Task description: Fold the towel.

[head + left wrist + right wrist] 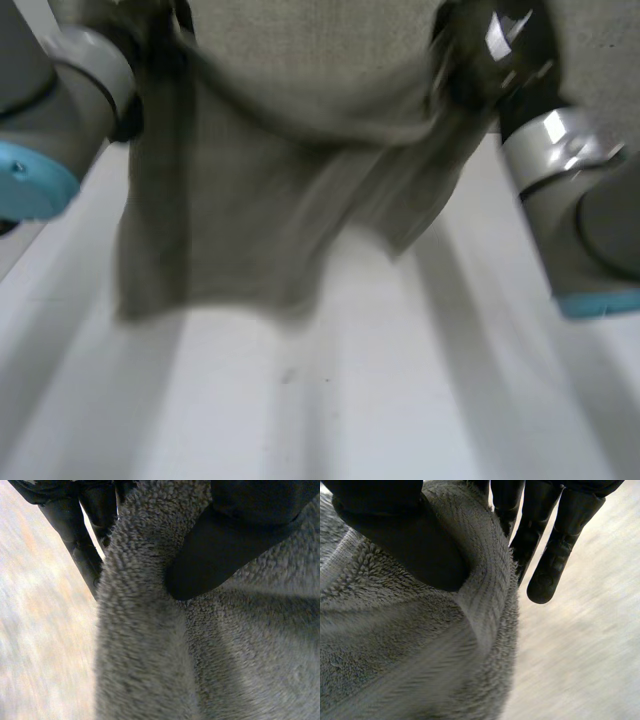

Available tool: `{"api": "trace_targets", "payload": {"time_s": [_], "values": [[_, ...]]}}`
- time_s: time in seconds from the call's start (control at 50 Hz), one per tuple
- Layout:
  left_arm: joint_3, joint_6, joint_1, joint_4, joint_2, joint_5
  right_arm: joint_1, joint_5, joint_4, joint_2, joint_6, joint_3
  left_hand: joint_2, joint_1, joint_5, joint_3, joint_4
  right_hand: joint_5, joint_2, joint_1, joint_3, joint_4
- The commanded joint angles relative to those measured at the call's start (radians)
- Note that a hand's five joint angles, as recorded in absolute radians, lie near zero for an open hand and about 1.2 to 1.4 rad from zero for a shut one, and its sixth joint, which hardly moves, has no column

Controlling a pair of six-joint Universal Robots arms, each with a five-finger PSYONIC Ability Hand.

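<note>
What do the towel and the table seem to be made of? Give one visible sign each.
The towel looks like grey terry or fleece: fuzzy pile, soft hanging folds. The table looks smooth, white and hard, perhaps laminate: even surface, no grain.

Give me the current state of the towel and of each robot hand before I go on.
towel: held up between both hands, hanging slack in folds above the table, lower edge loose, not folded flat.
left robot hand: shut on the towel, thumb pinching the cloth against the fingers behind it.
right robot hand: shut on the towel, thumb pinching its hemmed edge against the fingers behind it.
</note>
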Motion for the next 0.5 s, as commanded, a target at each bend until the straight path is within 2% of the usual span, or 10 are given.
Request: {"api": "trace_targets", "payload": {"time_s": [0.02,0.04,0.06,0.08,0.12,0.14,0.22,0.28,0.34,0.5], "values": [[-0.08,-0.147,0.016,0.026,0.069,-0.027,-0.061,0.01,-0.023,-0.022,-0.006,-0.027,0.18,0.217,0.202,0.182,0.179,0.192,0.187,0.016,0.183,0.18],[-0.08,-0.147,0.016,0.026,0.069,-0.027,-0.067,-0.006,0.065,-0.022,-0.006,-0.03,0.18,0.217,0.202,0.182,0.179,0.192,0.187,0.016,0.183,0.18],[-0.172,-0.146,0.014,-0.006,0.08,-0.027,-0.07,-0.032,0.166,-0.007,-0.007,-0.031,0.18,0.217,0.202,0.182,0.179,0.192,0.187,0.016,0.183,0.18],[-0.273,-0.144,0.008,-0.033,0.094,-0.024,-0.07,-0.033,0.167,-0.007,-0.007,-0.031,0.18,0.217,0.202,0.182,0.179,0.192,0.187,0.016,0.183,0.18],[-0.368,-0.141,-0.004,-0.052,0.109,-0.024,-0.07,-0.086,0.349,0.048,-0.01,-0.03,0.18,0.217,0.202,0.182,0.179,0.192,0.187,0.016,0.183,0.18],[-0.369,-0.141,-0.004,-0.052,0.109,-0.024,-0.07,-0.086,0.35,0.048,-0.01,-0.03,0.18,0.217,0.202,0.182,0.179,0.192,0.187,0.016,0.183,0.18],[-0.638,-0.141,-0.047,-0.063,0.111,-0.022,-0.07,-0.093,0.527,0.122,-0.087,-0.002,0.18,0.217,0.202,0.182,0.179,0.192,0.187,0.016,0.183,0.18],[-0.761,-0.14,-0.072,-0.051,0.088,-0.022,-0.073,-0.086,0.578,0.154,-0.156,0.036,-0.022,0.016,0.001,-0.019,-0.022,0.192,0.187,0.016,0.183,0.18],[-0.82,-0.129,-0.113,-0.037,0.053,-0.025,-0.081,-0.085,0.582,0.16,-0.184,0.061,-0.055,-0.017,-0.032,-0.053,-0.055,0.192,0.187,0.016,0.183,0.18],[-0.851,-0.114,-0.153,-0.038,0.061,-0.028,-0.138,-0.088,0.58,0.136,-0.201,0.12,-0.375,-0.337,-0.352,-0.373,-0.375,0.192,0.187,0.016,0.183,0.18]]}}
